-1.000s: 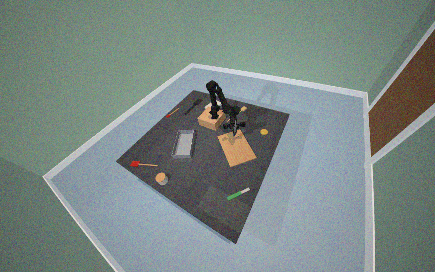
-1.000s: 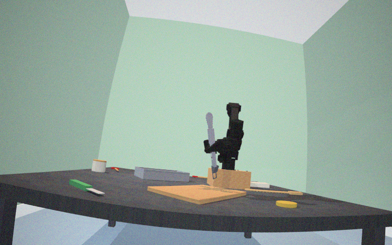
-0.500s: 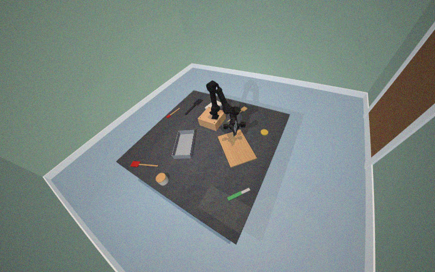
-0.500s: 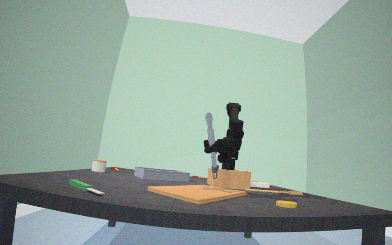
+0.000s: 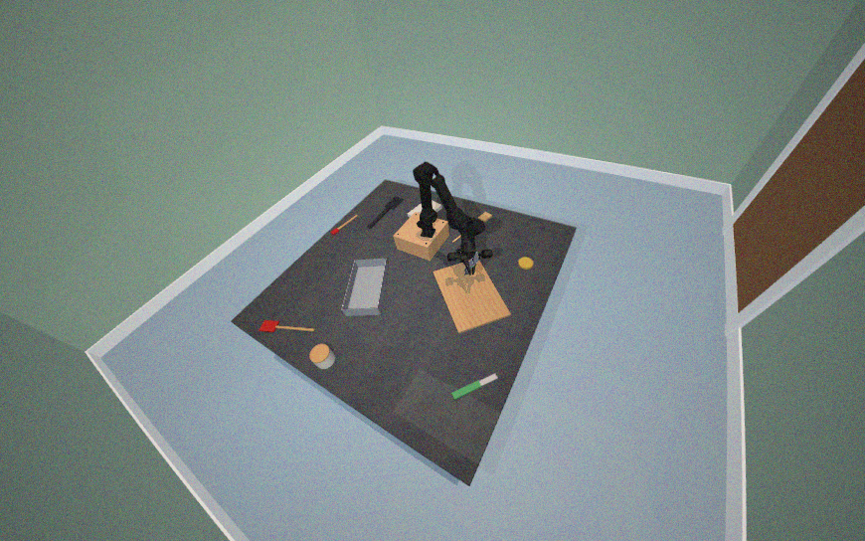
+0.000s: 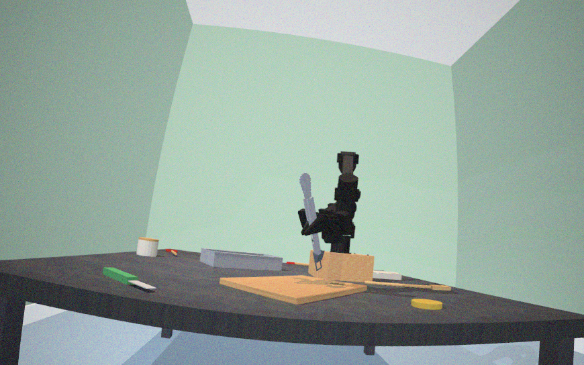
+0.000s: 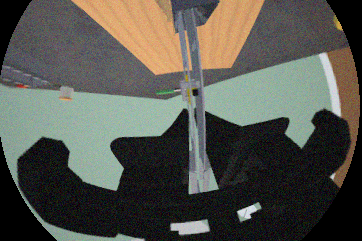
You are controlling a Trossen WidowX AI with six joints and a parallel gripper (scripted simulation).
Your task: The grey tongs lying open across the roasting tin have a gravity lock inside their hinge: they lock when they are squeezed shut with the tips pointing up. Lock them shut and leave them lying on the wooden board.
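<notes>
The grey tongs (image 6: pixel 309 204) (image 7: pixel 199 61) stand nearly upright in the air, tips up and dark hinge end down, leaning slightly. Their two arms are pressed close together in the wrist view. Whether the lock has caught cannot be seen. My gripper (image 5: pixel 470 259) (image 6: pixel 311 223) (image 7: pixel 190 112) is shut on the tongs around the middle of their length. The hinge end hangs above the wooden board (image 5: pixel 479 303) (image 6: pixel 271 286) (image 7: pixel 134 39), near its edge by the arm base, not touching it. The roasting tin (image 5: pixel 367 287) (image 6: pixel 244 261) stands on the table with no tongs on it.
The wooden base block (image 5: pixel 412 246) (image 6: pixel 344 267) is close behind the board. A yellow disc (image 5: pixel 525 263) (image 6: pixel 426 304) lies beside the board. A green-handled knife (image 5: pixel 466 389) (image 6: pixel 119 275), a lidded jar (image 5: pixel 322 356) (image 6: pixel 147 247) and a red spatula (image 5: pixel 269 325) lie farther off.
</notes>
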